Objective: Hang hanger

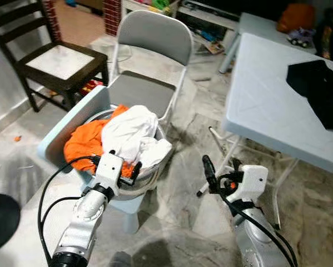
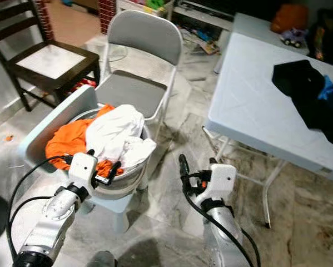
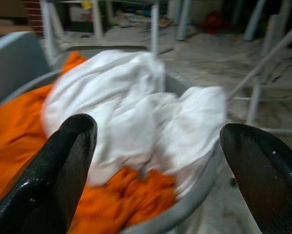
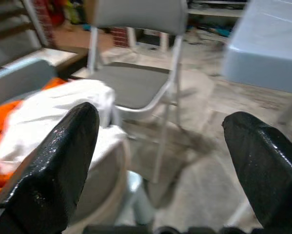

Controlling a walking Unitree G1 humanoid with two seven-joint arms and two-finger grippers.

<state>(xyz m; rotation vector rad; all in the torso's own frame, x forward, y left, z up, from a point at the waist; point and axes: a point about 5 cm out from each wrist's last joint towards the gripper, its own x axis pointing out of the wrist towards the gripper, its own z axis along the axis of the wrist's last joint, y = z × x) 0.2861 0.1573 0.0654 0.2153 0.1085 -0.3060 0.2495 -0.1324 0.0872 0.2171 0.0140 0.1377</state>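
At the near rim of a grey basin [image 1: 157, 173], the left gripper [image 3: 155, 163] hovers with its fingers spread wide, touching nothing. Where the hanger is cannot be told; no item among the laundry can be identified as one. The basin holds a crumpled white cloth [image 1: 130, 132] lying over an orange cloth [image 1: 84, 142] and rests on a pale blue child's chair [image 1: 71, 119]. The right gripper [image 4: 160, 161] hangs over the marble floor [image 1: 183, 222] beside the basin, fingers likewise apart and empty. A grey folding chair [image 1: 155, 36] stands just behind the basin, a dark wooden chair [image 1: 60, 61] to its left. A white folding table [image 1: 272, 105] on the right carries a black garment [image 1: 316, 83].
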